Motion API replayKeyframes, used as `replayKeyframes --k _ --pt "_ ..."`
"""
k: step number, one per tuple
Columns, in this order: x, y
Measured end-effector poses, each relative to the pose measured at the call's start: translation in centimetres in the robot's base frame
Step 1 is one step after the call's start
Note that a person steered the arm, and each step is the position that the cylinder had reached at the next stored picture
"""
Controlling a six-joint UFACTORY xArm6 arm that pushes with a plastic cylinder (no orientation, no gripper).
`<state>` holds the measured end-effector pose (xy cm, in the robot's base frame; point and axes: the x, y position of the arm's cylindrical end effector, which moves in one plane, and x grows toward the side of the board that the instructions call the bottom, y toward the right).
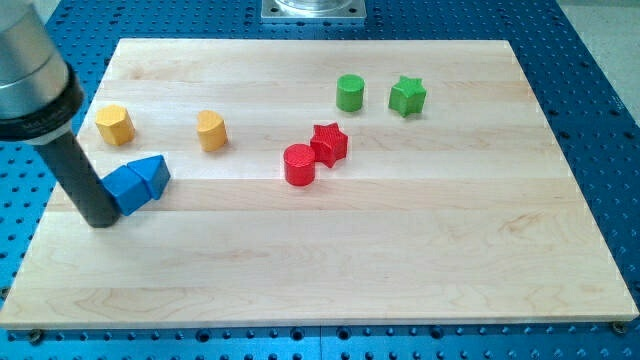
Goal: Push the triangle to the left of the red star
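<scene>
A blue triangle [152,175] lies at the view's left, touching a blue cube [126,188] on its left. My tip [102,219] rests on the board against the cube's lower left side. The red star [329,143] stands near the middle of the board, far to the right of the triangle, touching a red cylinder [299,165] at its lower left.
A yellow hexagon block [114,124] and a yellow rounded block [211,131] stand above the blue blocks. A green cylinder [350,93] and a green star [407,96] stand at the view's upper right. The wooden board [400,260] sits on a blue perforated table.
</scene>
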<state>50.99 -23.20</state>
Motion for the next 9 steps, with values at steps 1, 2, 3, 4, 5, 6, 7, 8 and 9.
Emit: replayKeyframes --k 1,2,3,4,5,6,7,8,9 --pt "1.2 -4.3" --pt "-2.5 -1.5" --pt "-5.3 6.1" --pt "-5.0 5.8" --pt "-5.1 10.8" --pt "-5.1 17.6" --pt "-4.5 17.0" --pt "-4.1 8.7" --pt "-7.3 8.0"
